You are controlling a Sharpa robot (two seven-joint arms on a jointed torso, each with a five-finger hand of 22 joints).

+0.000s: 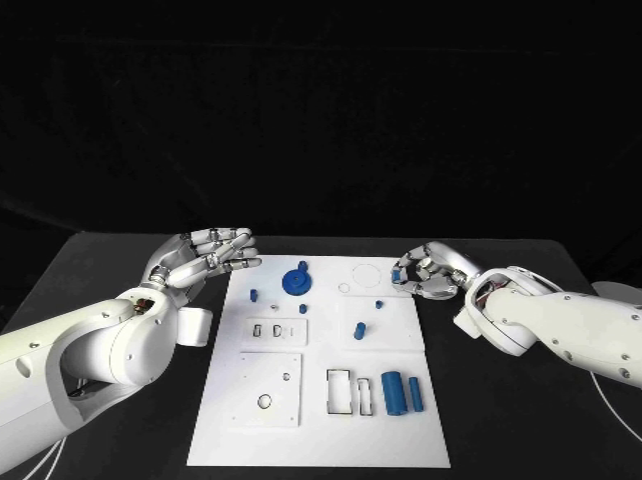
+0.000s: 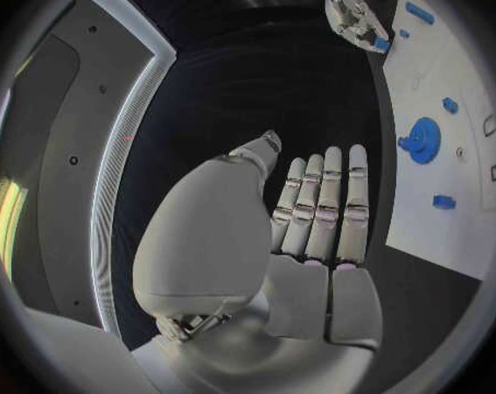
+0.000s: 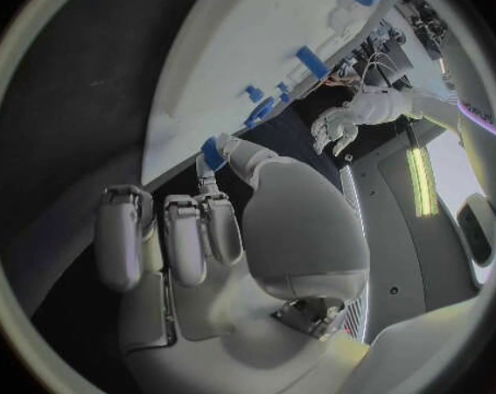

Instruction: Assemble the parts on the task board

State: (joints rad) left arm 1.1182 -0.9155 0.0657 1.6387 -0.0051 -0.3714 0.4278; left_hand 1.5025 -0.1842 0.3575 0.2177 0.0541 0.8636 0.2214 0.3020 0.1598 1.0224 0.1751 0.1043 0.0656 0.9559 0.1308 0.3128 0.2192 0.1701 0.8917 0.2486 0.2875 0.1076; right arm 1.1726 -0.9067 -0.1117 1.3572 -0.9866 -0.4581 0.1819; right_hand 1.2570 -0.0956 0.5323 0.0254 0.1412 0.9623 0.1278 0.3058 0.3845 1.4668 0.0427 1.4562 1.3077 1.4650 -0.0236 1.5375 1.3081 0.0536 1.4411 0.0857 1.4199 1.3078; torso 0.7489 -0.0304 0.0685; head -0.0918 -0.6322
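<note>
White task board [image 1: 321,420] lies in the middle of the black table [image 1: 105,270], with blue parts spread over it: a round disc part [image 1: 298,279] near the far edge, a small peg [image 1: 360,330] at mid-board, and two cylinders lying flat by the rectangular slots nearer the robot. The left hand [image 1: 206,258] hovers just off the board's far-left corner, fingers extended side by side and holding nothing, as the left wrist view confirms [image 2: 313,210]. The right hand [image 1: 426,272] sits at the board's far-right edge; in the right wrist view a small blue piece [image 3: 213,152] lies against its fingertip, seemingly pinched, though the grip cannot be fully confirmed. The step in hand is judged to be carrying a picked part toward its seat. The next move calls for aligning that piece over a matching recess and lowering it straight.
</note>
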